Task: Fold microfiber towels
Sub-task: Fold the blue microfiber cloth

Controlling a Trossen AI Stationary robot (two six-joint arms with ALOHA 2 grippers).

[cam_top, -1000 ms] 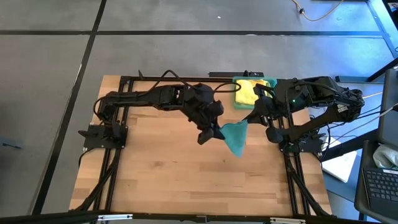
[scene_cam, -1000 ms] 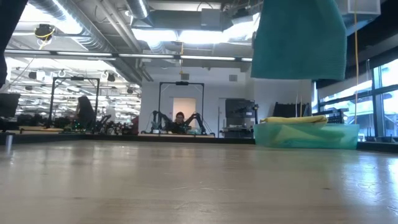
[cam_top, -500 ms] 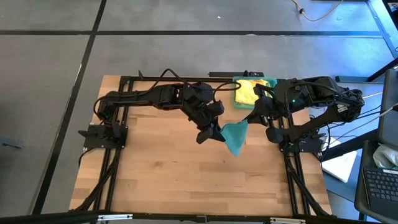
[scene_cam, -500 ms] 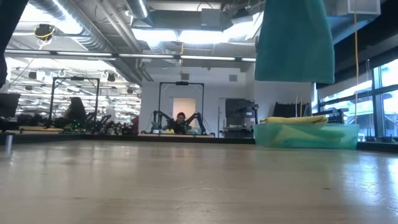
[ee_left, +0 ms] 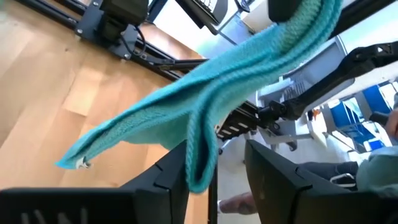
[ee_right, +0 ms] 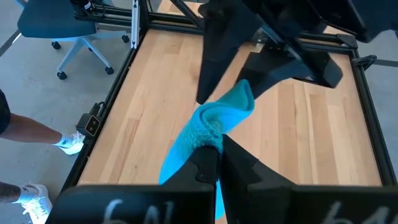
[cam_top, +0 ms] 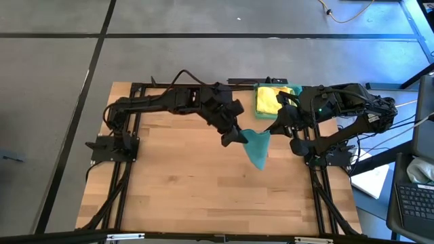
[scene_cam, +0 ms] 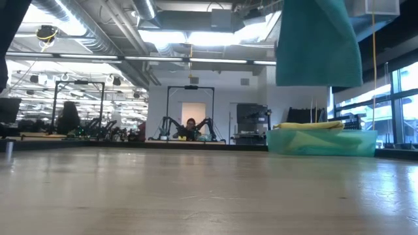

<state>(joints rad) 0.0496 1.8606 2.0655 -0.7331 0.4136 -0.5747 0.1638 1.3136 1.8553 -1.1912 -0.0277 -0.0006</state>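
high view: teal towel strung in the air between two grippers

high view shows the teal microfiber towel [cam_top: 256, 147] held clear of the wooden table [cam_top: 176, 190], pinched at one corner by the right gripper, with the left gripper [cam_top: 237, 135] open around another. the cloth's upper edge runs between the two grippers, and the rest of it hangs down and away from both, toward the table's near edge. the low view agrees: the towel [scene_cam: 318, 46] hangs well above the tabletop.

left wrist view has the towel [ee_left: 205, 99] draped between that arm's dark fingers [ee_left: 168, 180], which are open around a fold of it, while the cloth stretches off toward the other arm. right wrist view shows its own fingers [ee_right: 205, 163] pressed together on a bunched corner of the towel [ee_right: 208, 124].

behind the right gripper sits the teal plastic tray [cam_top: 258, 88] with a yellow towel [cam_top: 272, 102] on top of the pile in it.

both arms look equally close to the cloth, so the next move likely turns on lowering it flat between them; the free-hanging lower part may crumple as it lands.
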